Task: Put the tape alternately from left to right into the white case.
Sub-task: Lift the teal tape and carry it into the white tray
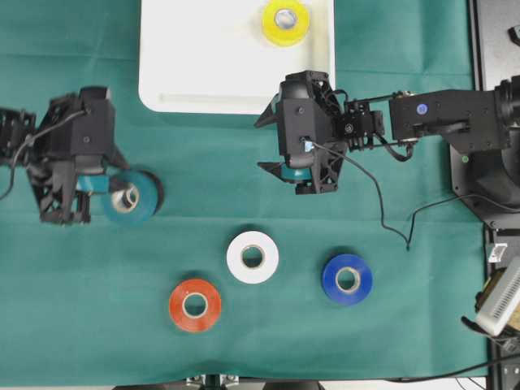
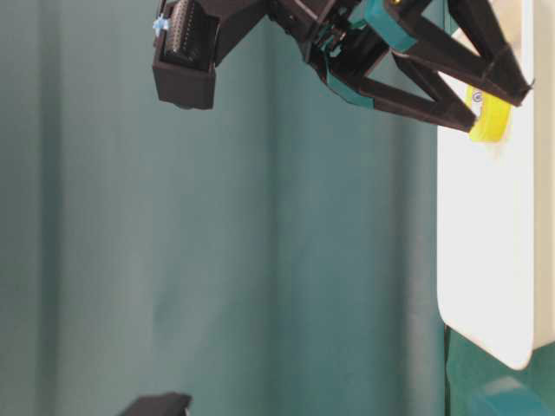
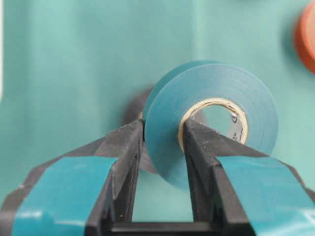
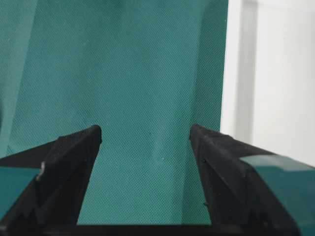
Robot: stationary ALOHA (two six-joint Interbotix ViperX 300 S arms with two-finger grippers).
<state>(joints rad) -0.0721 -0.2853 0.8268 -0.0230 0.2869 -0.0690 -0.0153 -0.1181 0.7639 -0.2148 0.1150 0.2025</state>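
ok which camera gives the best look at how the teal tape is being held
The left wrist view: the left gripper pinches the wall of the teal tape, one finger outside, one through the core. The overhead view shows that roll only from above, at the gripper's tip. The table-level and right wrist views don't show it clearly.

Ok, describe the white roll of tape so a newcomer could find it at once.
Start at the big white tray at the top of the green cloth in the overhead view, then drop straight down past the middle. Three rolls lie flat there; the white roll is the middle one, slightly higher than the red roll on its left and the blue roll on its right.
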